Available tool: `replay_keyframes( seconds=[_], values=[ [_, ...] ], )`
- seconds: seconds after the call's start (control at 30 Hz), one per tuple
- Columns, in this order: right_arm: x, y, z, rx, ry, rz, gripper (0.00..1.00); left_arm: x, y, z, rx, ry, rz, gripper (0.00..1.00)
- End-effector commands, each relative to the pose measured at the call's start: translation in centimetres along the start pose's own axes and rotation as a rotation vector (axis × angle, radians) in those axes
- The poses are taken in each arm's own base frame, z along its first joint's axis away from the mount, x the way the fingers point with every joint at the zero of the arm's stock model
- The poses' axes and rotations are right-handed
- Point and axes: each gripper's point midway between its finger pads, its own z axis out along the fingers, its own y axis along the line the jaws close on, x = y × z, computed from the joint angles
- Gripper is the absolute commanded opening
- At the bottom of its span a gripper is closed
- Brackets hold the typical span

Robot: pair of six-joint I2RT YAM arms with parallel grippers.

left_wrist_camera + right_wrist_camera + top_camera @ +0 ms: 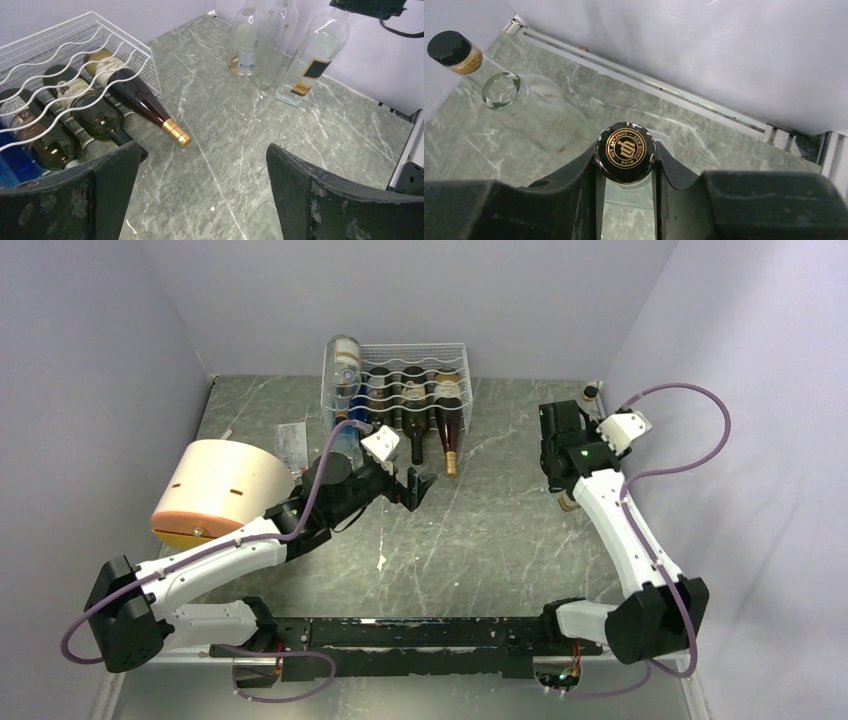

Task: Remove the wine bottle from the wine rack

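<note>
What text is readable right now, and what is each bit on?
"LUN SIONG WINE ... COMPANY": ring around the black cap; partly unsure.
White label on the small clear bottle: too blurred.
Labels on the racked wine bottles: script, unreadable.
Black and gold tags on the tilted clear bottle: unreadable.

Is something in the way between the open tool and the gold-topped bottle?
No, nothing visible. Only bare table lies between the left tool and the gold-topped bottle, whose neck pokes out of the rack.
</note>
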Motion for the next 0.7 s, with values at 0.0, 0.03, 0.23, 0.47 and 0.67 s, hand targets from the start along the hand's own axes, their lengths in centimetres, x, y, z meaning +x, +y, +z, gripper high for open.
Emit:
replay_keyframes(
  seconds=[0.0,0.03,0.23,0.47,0.67],
  values=[
    [-2.6,1.8,1.2,0.038,-0.087,0.187,0.00,-0.7,0.2,-0.2,-0.016,-0.015,0.002,1.00],
    [-2.5,1.8,1.4,0.055,-0.088,0.184,0.00,-0.6,0.3,-0.3,-0.019,-0.013,0.004,1.00],
    [-2.1,1.5,2.1,0.149,-0.106,0.219,0.00,-0.6,0.4,-0.3,-0.027,-0.018,0.003,1.00],
    [-0.9,2.4,2.7,0.153,-0.078,0.226,0.07,-0.6,0.3,-0.3,-0.021,-0.019,-0.003,1.00],
    [-0.5,2.2,2.6,0.154,-0.057,0.209,0.46,-0.7,0.5,-0.4,-0.035,-0.018,0.003,1.00]
  ],
)
